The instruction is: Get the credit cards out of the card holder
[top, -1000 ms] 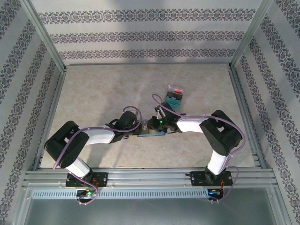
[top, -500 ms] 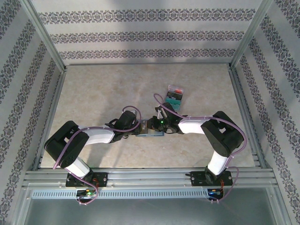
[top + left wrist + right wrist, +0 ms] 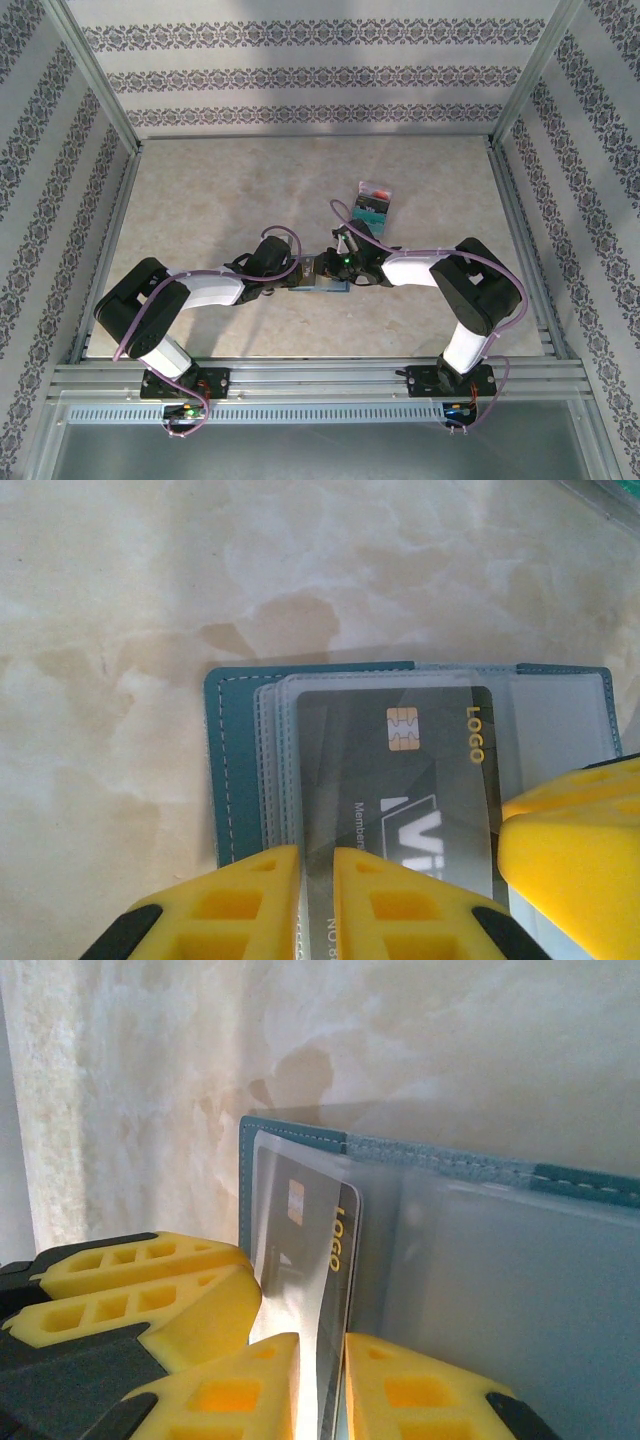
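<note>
Card holder (image 3: 236, 780) lies opened flat on the marbled table (image 3: 120, 600), right at the left gripper's (image 3: 315, 905) fingertips. It is teal-blue with pale stitching along the rim and clear plastic sleeves inside. One dark card (image 3: 400, 790) sits in the front sleeve, with a gold chip and a gold "LOGO" near its far end. The card's long axis runs straight out from the left fingers, chip end pointing away from them. The holder's long axis runs crosswise, from one gripper to the other.

Left fingers are pressed together on the near edge of the sleeve with the card in it. The right gripper (image 3: 335, 1380) pinches the dark card's logo-side edge. Beyond the right gripper, well apart, lies one clear plastic box with cards (image 3: 372, 203) in it; red-orange and teal show, but their number cannot be told.
</note>
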You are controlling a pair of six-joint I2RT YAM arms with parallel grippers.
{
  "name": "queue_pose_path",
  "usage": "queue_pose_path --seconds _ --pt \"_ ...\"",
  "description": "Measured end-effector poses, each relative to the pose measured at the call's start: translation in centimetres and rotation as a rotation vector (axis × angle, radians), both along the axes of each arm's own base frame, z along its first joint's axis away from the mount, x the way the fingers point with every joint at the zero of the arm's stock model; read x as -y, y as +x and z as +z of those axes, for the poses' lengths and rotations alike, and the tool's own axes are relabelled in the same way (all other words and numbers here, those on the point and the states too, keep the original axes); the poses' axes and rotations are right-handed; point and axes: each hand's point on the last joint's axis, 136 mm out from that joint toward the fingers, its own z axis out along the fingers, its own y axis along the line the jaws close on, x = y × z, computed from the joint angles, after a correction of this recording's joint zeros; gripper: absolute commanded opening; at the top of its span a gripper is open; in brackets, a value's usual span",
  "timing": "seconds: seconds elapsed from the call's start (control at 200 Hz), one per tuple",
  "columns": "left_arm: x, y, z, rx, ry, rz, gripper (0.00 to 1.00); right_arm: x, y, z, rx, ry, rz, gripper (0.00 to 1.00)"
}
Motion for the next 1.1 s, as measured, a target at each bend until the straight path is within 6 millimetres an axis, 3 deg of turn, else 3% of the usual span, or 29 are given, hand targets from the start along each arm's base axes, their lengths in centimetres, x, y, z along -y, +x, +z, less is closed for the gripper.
queue_pose_path --seconds 0.695,1.099 --pt "0.0 0.0 0.0 0.001 0.000 0.000 0.16 0.2 -0.3 0.3 -0.005 0.019 -0.019 0.22" --pt "0.0 0.0 0.0 0.001 0.000 0.000 0.16 0.2 -1.2 -1.0 -0.035 -0.027 -0.019 0.24"
